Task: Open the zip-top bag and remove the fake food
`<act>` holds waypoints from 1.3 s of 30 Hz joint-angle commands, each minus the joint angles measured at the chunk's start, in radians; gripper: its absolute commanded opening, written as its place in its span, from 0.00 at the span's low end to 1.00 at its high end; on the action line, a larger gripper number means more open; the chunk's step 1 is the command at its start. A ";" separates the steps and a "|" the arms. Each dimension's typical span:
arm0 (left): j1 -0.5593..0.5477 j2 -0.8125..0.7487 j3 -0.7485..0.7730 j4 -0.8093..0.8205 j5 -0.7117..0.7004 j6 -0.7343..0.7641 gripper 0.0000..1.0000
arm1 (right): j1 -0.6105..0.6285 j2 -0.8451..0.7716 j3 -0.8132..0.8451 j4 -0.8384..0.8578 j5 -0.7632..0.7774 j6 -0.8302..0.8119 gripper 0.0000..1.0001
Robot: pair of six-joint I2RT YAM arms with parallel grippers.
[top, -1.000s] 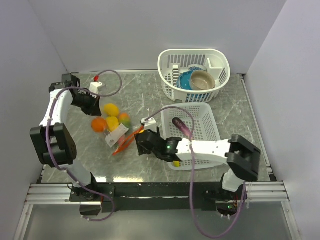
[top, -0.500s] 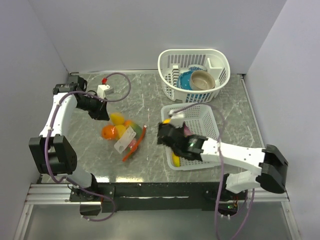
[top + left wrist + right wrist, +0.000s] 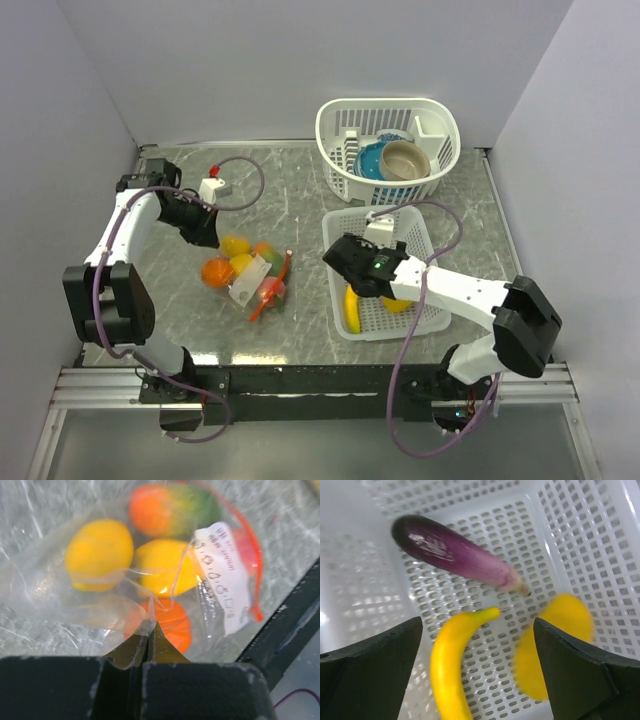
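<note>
The zip-top bag (image 3: 247,282) lies left of centre with its red-orange zipper strip (image 3: 274,291) toward the right. It holds fake food: a yellow fruit (image 3: 99,554), an orange-green fruit (image 3: 170,509), another yellow piece (image 3: 165,572) and an orange fruit (image 3: 172,622). My left gripper (image 3: 211,237) is shut on the bag's clear plastic (image 3: 149,628) at its closed end. My right gripper (image 3: 365,272) is open and empty above the rectangular white basket (image 3: 425,235). In that basket lie a yellow banana (image 3: 451,665), a blurred yellow fruit (image 3: 555,645) and a purple eggplant (image 3: 455,554).
A round white basket (image 3: 345,118) at the back right holds a blue bowl (image 3: 372,160) and a tan bowl (image 3: 405,160). A white camera on the left arm's wrist is at the back left. Walls close in the table on both sides.
My right gripper left the bag's mouth, carried a yellow fruit right over the rectangular basket and opened; the fruit is now in the basket. My left gripper dragged the bag rightward.
</note>
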 commanded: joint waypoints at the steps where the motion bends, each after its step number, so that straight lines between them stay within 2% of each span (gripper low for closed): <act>1: -0.004 0.016 -0.043 0.112 -0.083 -0.026 0.01 | 0.100 -0.064 0.084 0.094 0.114 -0.136 1.00; 4: -0.004 0.039 -0.079 0.175 -0.138 -0.035 0.01 | 0.202 -0.074 0.069 0.254 0.093 -0.283 1.00; 6: -0.004 0.053 -0.113 0.210 -0.168 -0.048 0.01 | 0.265 -0.042 0.066 0.359 0.027 -0.364 1.00; 12: -0.004 0.076 -0.162 0.273 -0.217 -0.052 0.01 | 0.312 0.155 0.098 0.532 -0.253 -0.488 1.00; 16: -0.004 0.078 -0.176 0.287 -0.232 -0.045 0.01 | 0.312 0.292 0.158 0.595 -0.344 -0.535 1.00; 20: -0.004 0.071 -0.184 0.292 -0.235 -0.043 0.01 | 0.310 0.402 0.219 0.609 -0.361 -0.580 1.00; 30: -0.004 0.064 -0.195 0.287 -0.209 -0.031 0.01 | 0.285 0.476 0.258 0.607 -0.353 -0.587 1.00; 33: -0.004 0.061 -0.199 0.287 -0.205 -0.028 0.01 | 0.275 0.487 0.245 0.612 -0.372 -0.589 0.87; 34: -0.004 0.062 -0.201 0.287 -0.209 -0.028 0.01 | 0.272 0.487 0.242 0.609 -0.376 -0.586 0.78; 38: -0.004 0.055 -0.199 0.286 -0.212 -0.025 0.01 | 0.270 0.478 0.232 0.589 -0.357 -0.583 0.63; 39: -0.004 0.055 -0.198 0.286 -0.211 -0.026 0.01 | 0.270 0.464 0.229 0.581 -0.347 -0.581 0.53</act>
